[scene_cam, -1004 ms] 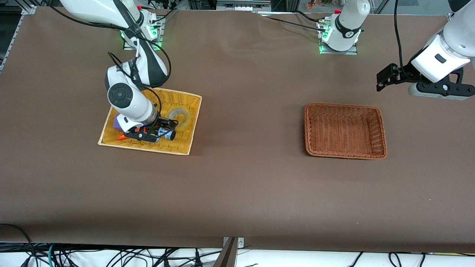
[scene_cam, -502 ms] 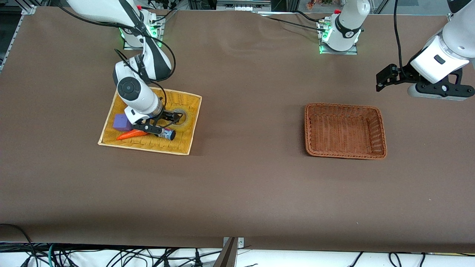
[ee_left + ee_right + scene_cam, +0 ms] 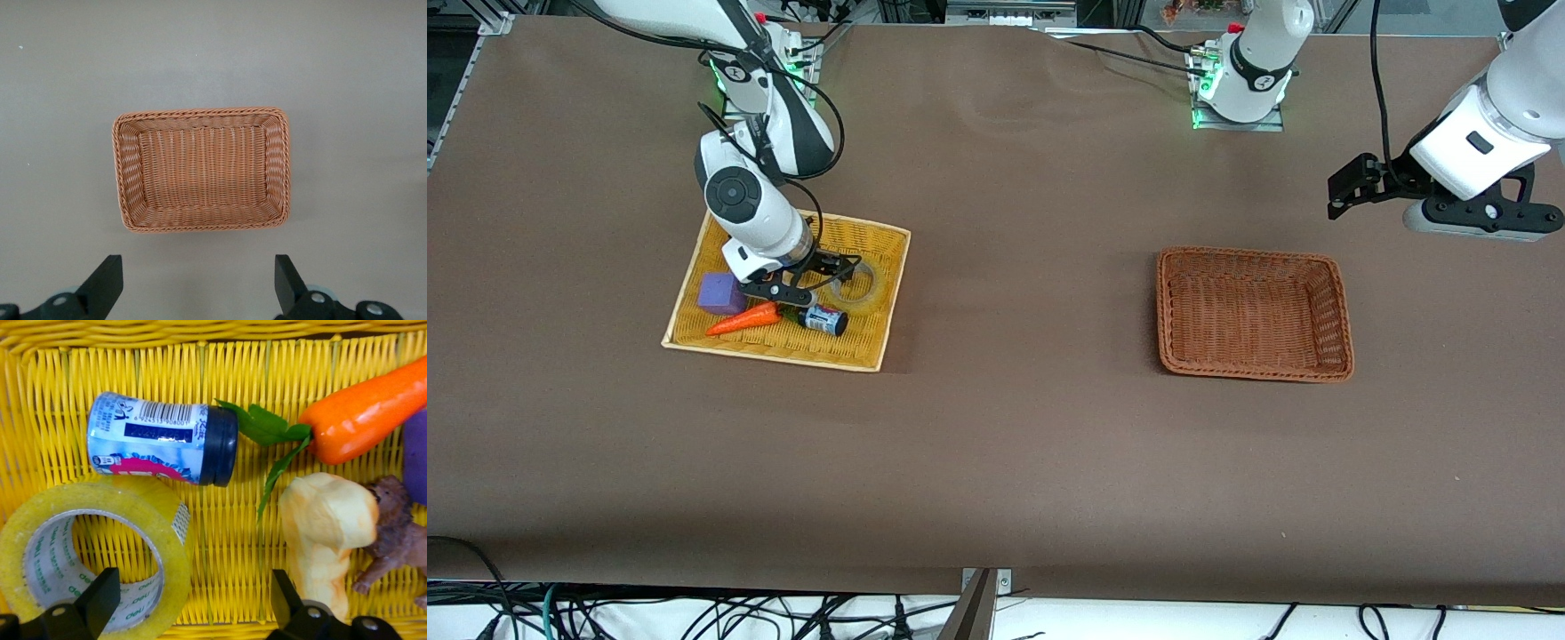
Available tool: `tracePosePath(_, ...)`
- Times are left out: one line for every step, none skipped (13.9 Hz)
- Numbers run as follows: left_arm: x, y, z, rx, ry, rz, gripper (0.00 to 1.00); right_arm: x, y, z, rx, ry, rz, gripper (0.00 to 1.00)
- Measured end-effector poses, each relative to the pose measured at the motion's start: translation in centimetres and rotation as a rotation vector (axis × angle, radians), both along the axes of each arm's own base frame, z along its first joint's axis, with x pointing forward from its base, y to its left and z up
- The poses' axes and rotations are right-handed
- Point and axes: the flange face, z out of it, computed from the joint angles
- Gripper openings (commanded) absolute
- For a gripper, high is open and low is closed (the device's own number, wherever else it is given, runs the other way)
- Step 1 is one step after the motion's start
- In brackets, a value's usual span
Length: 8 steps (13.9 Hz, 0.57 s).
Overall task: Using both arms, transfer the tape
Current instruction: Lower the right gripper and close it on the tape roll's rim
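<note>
The tape [image 3: 857, 282], a yellowish translucent ring, lies flat in the yellow basket [image 3: 783, 356] at the right arm's end of the table. My right gripper [image 3: 820, 275] hangs low over the basket, open and empty, beside the tape. In the right wrist view the tape [image 3: 93, 550] lies under one fingertip [image 3: 100, 595], which is over its hollow centre, and the ring's wall sits inside the open gripper [image 3: 193, 603]. My left gripper [image 3: 1347, 188] waits open and empty in the air beside the brown basket [image 3: 1254, 369], which its wrist view shows below the gripper [image 3: 198, 287].
The yellow basket also holds a blue-labelled bottle [image 3: 163, 439], a toy carrot [image 3: 363, 413], a pale cream lump [image 3: 327, 527], a brown piece [image 3: 393, 543] and a purple block [image 3: 718, 292]. The brown basket [image 3: 200, 220] holds nothing.
My right gripper has moved from over the bottle and carrot to over the tape's side of the yellow basket. The left arm has stayed nearly still.
</note>
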Motion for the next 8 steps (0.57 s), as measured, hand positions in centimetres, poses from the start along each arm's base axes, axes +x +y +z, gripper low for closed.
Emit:
tracePosePath(0.0,0.0,0.0,0.0,0.0,0.0,1.0,-0.1,0.1,-0.4,0.004,-0.005,0.002,1.0)
tracePosePath(0.0,0.0,0.0,0.0,0.0,0.0,1.0,-0.2,0.2,-1.0,0.007,-0.009,0.004,1.0)
tracePosePath(0.0,0.0,0.0,0.0,0.0,0.0,1.0,-0.2,0.3,-1.5,0.01,-0.013,0.005,0.99)
tracePosePath(0.0,0.0,0.0,0.0,0.0,0.0,1.0,-0.2,0.4,-2.1,0.011,-0.014,0.006,0.63)
tracePosePath(0.0,0.0,0.0,0.0,0.0,0.0,1.0,-0.2,0.4,-2.5,0.012,-0.014,0.006,0.16)
tracePosePath(0.0,0.0,0.0,0.0,0.0,0.0,1.0,-0.3,0.4,-2.8,0.012,-0.013,0.006,0.0)
tracePosePath(0.0,0.0,0.0,0.0,0.0,0.0,1.0,-0.3,0.4,-2.9,0.012,-0.011,0.006,0.0)
tracePosePath(0.0,0.0,0.0,0.0,0.0,0.0,1.0,-0.3,0.4,-2.9,0.012,-0.011,0.006,0.0)
